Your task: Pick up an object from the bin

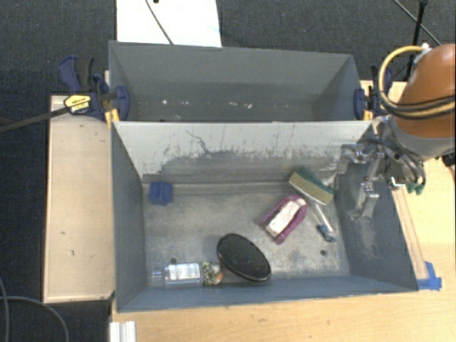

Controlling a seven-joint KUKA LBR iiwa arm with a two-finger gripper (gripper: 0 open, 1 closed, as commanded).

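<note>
My gripper (356,191) hangs over the right side of the bin, above the sloping right wall. Its two fingers stand apart, open, and nothing is between them. Just to its left a green-and-tan brush head (311,187) lies tilted near the back wall. Its small thin blue-grey handle (325,226) lies on the floor below the head. Further left of that is a purple-and-white packet (285,218), lying at a slant. None of these touches the gripper.
A black oval thing (244,257) lies near the front wall at the middle. At the front left are a small clear bottle (182,273) and a greenish scrap (211,274). A blue block (160,193) sits at the back left corner.
</note>
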